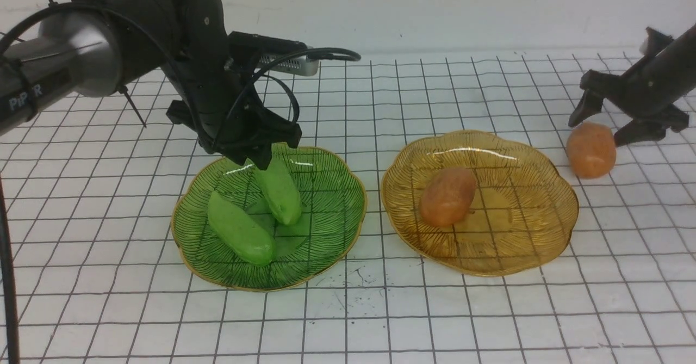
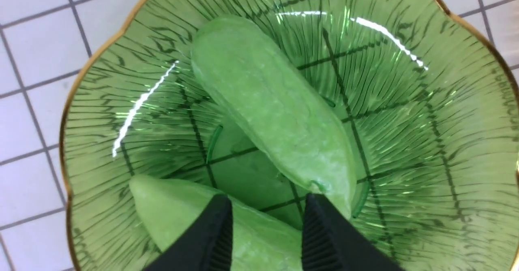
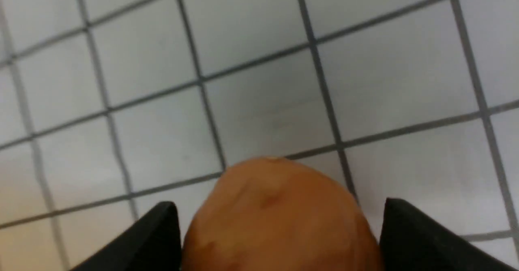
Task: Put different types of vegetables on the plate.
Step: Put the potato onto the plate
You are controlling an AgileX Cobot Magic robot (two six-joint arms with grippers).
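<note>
Cucumbers (image 1: 240,235) dished; potato (image 1: 448,196) dished (second potato (image 1: 591,149) seemingly outside).

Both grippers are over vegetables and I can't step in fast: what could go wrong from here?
1. The left gripper is above the green plate with the rear cucumber and front cucumber both below its fingers; it may catch the wrong one.
2. The right gripper stands open around only the loose potato's rounded end; closing there may squirt it out.
3. A low carry could clip the amber plate's rim.
</note>
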